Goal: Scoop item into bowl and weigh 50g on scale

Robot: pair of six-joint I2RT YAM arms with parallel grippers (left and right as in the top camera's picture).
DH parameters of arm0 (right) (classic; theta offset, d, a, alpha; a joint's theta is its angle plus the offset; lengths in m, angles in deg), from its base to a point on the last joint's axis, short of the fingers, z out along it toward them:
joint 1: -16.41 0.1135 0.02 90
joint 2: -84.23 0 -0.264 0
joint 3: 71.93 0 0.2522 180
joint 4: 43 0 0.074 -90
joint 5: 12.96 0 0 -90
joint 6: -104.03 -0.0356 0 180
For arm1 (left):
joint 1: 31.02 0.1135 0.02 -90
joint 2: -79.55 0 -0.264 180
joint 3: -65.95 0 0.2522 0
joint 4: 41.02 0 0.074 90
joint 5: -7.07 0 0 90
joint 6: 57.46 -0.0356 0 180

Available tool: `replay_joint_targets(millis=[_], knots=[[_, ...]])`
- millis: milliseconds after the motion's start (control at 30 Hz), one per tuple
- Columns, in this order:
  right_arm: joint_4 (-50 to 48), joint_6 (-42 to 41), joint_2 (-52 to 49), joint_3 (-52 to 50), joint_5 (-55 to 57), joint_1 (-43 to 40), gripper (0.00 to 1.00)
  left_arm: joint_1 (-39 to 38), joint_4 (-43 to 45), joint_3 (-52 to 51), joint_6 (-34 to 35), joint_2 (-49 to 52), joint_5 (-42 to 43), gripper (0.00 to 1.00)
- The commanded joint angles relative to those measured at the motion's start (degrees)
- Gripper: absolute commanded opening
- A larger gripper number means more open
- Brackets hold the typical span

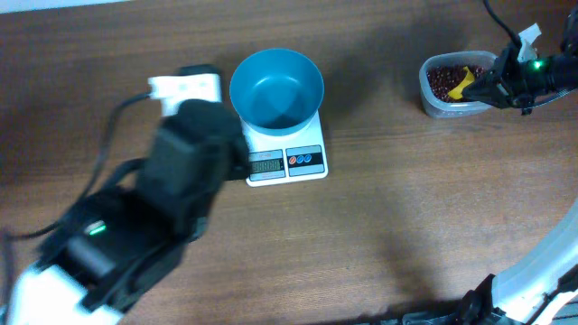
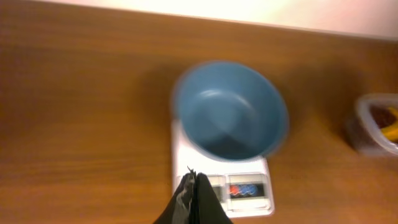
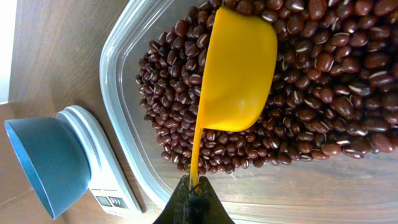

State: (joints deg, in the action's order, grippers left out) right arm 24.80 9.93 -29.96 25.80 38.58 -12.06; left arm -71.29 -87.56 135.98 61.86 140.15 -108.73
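Observation:
The teal-blue bowl (image 1: 276, 88) stands empty on the white scale (image 1: 287, 161); both also show in the left wrist view, the bowl (image 2: 230, 112) on the scale (image 2: 249, 193). The red-brown beans (image 3: 323, 93) lie in a clear plastic tub (image 1: 433, 97) at the far right. My right gripper (image 3: 194, 185) is shut on the handle of a yellow scoop (image 3: 239, 68), whose cup rests on the beans. My left gripper (image 2: 194, 179) is shut and empty, raised well above the table.
The white part (image 1: 185, 87) with a black cable left of the bowl is my left wrist's camera mount. My left arm (image 1: 153, 217) covers the table's left front. The tub's wall (image 3: 124, 81) stands between the scoop and the scale (image 3: 99, 162).

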Motion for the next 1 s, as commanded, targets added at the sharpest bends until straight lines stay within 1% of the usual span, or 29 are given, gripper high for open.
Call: replay_joint_targets(millis=[0, 33, 67, 100, 167, 200, 233, 267, 300, 333, 367, 400, 433, 500, 567, 633, 800, 967], knots=[[-0.98, 0.81, -1.05, -0.17, 0.11, 0.33, 0.04, 8.39, -5.05, -0.07, -0.72, -4.0, -3.98, 0.0], [-0.96, 0.81, -1.05, -0.17, 0.11, 0.33, 0.04, 11.5, -6.6, -0.07, -0.74, -3.93, -2.69, 0.0], [-0.96, 0.81, -1.05, -0.17, 0.11, 0.33, 0.04, 14.36, -7.89, -0.07, -0.76, -3.93, 1.01, 0.0], [-1.03, 0.81, -1.05, -0.17, 0.13, 0.33, 0.04, 15.76, -9.86, -0.07, -3.76, -3.93, 4.52, 0.01], [-2.1, 0.79, -1.05, -0.17, 0.11, 0.33, 0.04, 15.91, -11.32, -0.07, -13.31, -3.93, 14.05, 0.04], [-2.51, 0.79, -1.05, -0.17, 0.11, 0.33, 0.04, 15.91, -11.63, -0.07, -17.44, -3.93, 19.12, 0.04], [-2.51, 0.81, -1.05, -0.17, 0.11, 0.33, 0.04, 15.91, -12.39, -0.07, -19.06, -3.93, 20.81, 0.02], [-2.62, 0.81, -1.05, -0.17, 0.13, 0.33, 0.04, 15.91, -13.35, -0.07, -19.17, -3.93, 20.81, 0.14], [-2.99, 0.81, -1.05, -0.17, 0.11, 0.33, 0.04, 15.91, -13.2, -0.07, -19.17, -3.93, 20.22, 0.99], [-3.17, 0.81, -1.05, -0.17, 0.11, 0.33, 0.04, 15.91, -13.2, -0.07, -19.15, -3.93, 18.38, 0.98], [-3.15, 0.81, -1.05, -0.17, 0.11, 0.33, 0.04, 15.91, -13.18, -0.07, -17.86, -3.93, 18.6, 0.98], [-3.21, 0.81, -1.05, -0.17, 0.13, 0.33, 0.04, 15.89, -13.11, -0.07, -14.86, -3.93, 19.76, 0.98], [-3.52, 0.81, -1.05, -0.17, 0.11, 0.33, 0.04, 15.89, -13.44, -0.07, -19.56, -3.93, 21.42, 0.98], [-3.78, 0.81, -1.05, -0.17, 0.11, 0.33, 0.04, 15.91, -14.71, -0.07, -41.13, -3.93, 31.65, 0.98], [-3.78, 0.81, -1.05, -0.17, 0.13, 0.33, 0.04, 15.91, -15.98, -0.07, -44.63, -3.56, 32.04, 0.98], [-3.98, 0.81, -1.05, -0.17, 0.13, 0.33, 0.04, 15.91, -18.36, -0.07, -45.7, -1.4, 32.04, 0.98], [-3.96, 0.81, -1.05, -0.17, 0.11, 0.33, 0.04, 15.91, -18.4, -0.07, -45.68, 1.44, 32.04, 0.99], [-3.98, 0.81, -1.05, -0.17, 0.11, 0.33, 0.04, 15.91, -18.49, -0.07, -45.68, 1.44, 32.04, 0.98]])
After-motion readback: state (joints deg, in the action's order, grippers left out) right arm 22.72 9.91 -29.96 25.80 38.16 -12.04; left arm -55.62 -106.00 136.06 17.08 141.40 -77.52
